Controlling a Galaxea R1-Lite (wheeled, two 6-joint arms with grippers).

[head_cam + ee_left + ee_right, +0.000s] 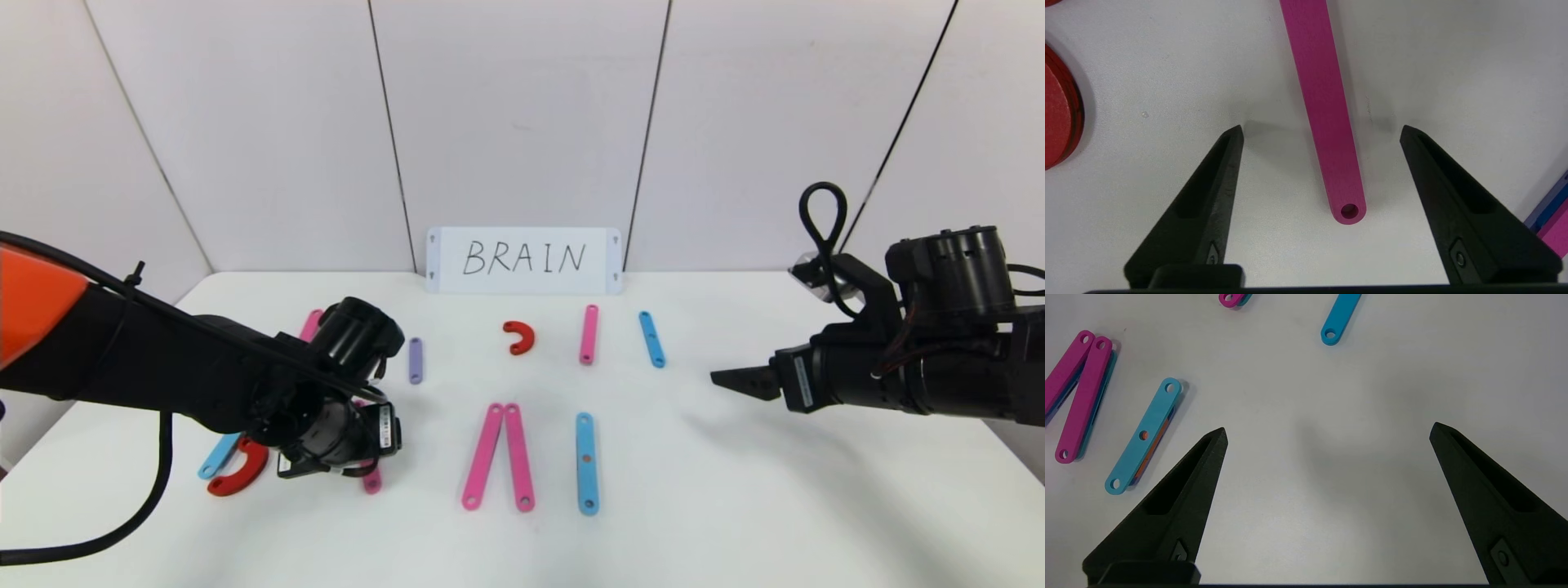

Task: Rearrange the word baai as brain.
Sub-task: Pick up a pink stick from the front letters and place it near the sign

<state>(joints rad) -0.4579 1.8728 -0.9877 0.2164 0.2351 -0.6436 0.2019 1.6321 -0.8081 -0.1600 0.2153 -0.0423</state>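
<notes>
Fingers (pixel 1220 171) of the left gripper (pixel 1321 130) stand apart astride a pink strip (pixel 1327 114) lying flat on the white bench (pixel 735 490), not yet gripping it, beside a red half-ring (pixel 241 474) at the word's left end. Step in hand, by appearances: picking that strip; next, pinching it across its width. Right gripper (pixel 727 380) hovers spread and empty.

The left pincer (pixel 326 469) hung low over a pink strip (pixel 371 480) beside a red half-ring (pixel 241 472); the right pincer (pixel 735 380) hovered above the bench (pixel 735 506).
</notes>
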